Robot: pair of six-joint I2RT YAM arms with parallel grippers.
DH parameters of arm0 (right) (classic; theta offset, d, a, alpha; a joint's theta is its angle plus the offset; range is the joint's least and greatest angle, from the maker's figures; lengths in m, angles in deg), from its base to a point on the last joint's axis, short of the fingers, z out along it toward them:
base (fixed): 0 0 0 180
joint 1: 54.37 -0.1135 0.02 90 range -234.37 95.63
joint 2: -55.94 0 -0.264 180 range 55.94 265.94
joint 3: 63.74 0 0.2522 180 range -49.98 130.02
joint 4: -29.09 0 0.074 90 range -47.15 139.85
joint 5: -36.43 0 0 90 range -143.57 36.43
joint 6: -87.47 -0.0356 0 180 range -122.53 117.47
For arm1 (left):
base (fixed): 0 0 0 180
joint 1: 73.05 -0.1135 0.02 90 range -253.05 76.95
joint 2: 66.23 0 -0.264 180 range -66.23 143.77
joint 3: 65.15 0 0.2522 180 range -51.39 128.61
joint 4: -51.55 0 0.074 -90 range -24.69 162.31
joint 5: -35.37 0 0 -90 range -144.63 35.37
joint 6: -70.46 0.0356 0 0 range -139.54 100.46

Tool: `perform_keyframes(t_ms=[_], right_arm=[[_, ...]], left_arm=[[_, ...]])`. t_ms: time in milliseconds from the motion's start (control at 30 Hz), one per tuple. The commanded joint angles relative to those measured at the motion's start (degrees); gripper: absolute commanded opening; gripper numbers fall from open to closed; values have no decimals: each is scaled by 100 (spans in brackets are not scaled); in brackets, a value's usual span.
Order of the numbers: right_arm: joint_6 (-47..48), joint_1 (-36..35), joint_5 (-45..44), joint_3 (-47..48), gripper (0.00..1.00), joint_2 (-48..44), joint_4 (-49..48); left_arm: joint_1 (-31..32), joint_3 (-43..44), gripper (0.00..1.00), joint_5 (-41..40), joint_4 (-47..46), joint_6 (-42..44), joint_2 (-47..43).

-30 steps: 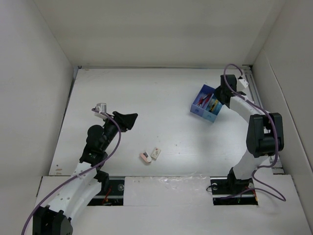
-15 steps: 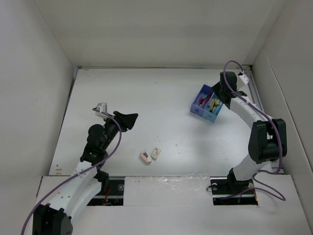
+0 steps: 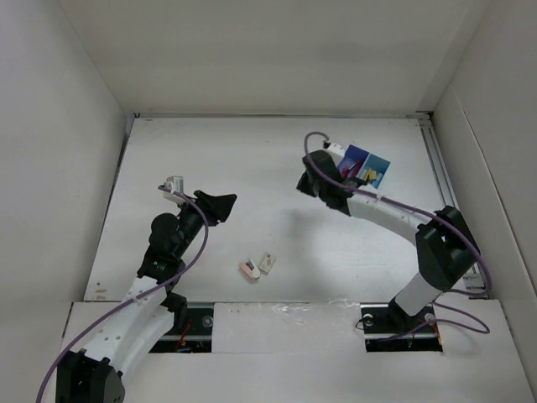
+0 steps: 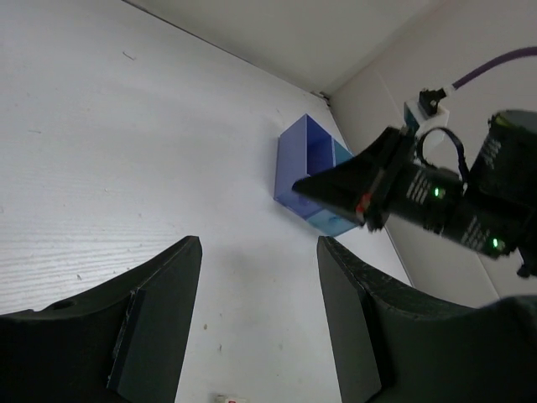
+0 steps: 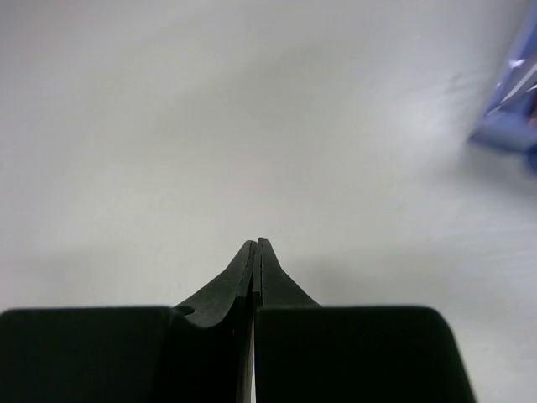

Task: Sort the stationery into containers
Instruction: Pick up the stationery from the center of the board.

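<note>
The right gripper [image 5: 256,245], jaws pressed together and empty, hovers just beside the two-compartment box [image 3: 366,165]. A pink eraser [image 3: 249,269] and a cream eraser [image 3: 268,263] lie unsorted, well apart from it and nearer the left gripper [image 4: 258,248], whose jaws stand apart and empty. The next step is likely an eraser pickup, which calls for opened jaws lowered around one block.

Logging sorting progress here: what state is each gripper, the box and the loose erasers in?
Left gripper: open, empty.
Right gripper: shut, empty.
Box: upright on the table, pens inside.
Pink eraser: loose on the table, unsorted.
Cream eraser: loose beside it, unsorted.
</note>
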State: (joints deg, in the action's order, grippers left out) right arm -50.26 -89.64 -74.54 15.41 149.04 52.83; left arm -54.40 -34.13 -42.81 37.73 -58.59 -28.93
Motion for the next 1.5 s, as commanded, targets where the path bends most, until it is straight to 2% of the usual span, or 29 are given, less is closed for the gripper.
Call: perform_keyframes(t_ms=[0, 33, 300, 400, 433, 467, 533, 567, 800, 900, 967, 1000, 1067, 1267, 1467], right_arm=[[255, -699, -100, -227, 0, -284, 232], [307, -1040, -100, -280, 0, -284, 285], [18, -2396, -249, -799, 0, -223, 523], [-53, -2756, -250, -799, 17, -91, 584], [8, -2827, -250, -799, 35, 32, 584], [9, -2880, -250, -738, 40, 137, 715], [9, -2951, -311, -458, 42, 479, 1127], [9, -3021, -363, -396, 48, 585, 1207], [62, -3276, -434, -193, 60, 964, 1437], [62, -3276, -434, -193, 63, 1017, 1437], [62, -3346, -356, -123, 63, 1079, 1577], [62, -3346, -459, -53, 60, 1079, 1630], [0, -3426, -714, 35, 60, 1018, 1770], [0, -3426, -715, 36, 61, 754, 1894], [114, -3530, -337, -87, 64, 990, 1947]], left_arm=[[15, 6, 54, -83, -178, 29, -109], [15, 6, 54, -83, -178, 29, -170], [15, -47, 54, -135, -108, 29, -285], [15, -47, 54, -197, -108, 29, -285], [15, -47, 54, -197, -108, 29, -285], [15, -47, 54, -136, -108, 29, -285], [15, -47, 54, -135, -161, 29, -285], [15, -47, 54, -135, -161, 29, -285], [15, -47, 54, -135, -47, 29, -337], [15, -47, 54, -135, -99, 29, -337], [15, -47, 54, -135, -99, 29, -337], [15, -47, 54, -135, -99, 29, -337], [15, -47, 54, -135, -99, 29, -337], [15, -47, 54, -135, -99, 29, -337], [15, -47, 54, -135, -161, 29, -285]])
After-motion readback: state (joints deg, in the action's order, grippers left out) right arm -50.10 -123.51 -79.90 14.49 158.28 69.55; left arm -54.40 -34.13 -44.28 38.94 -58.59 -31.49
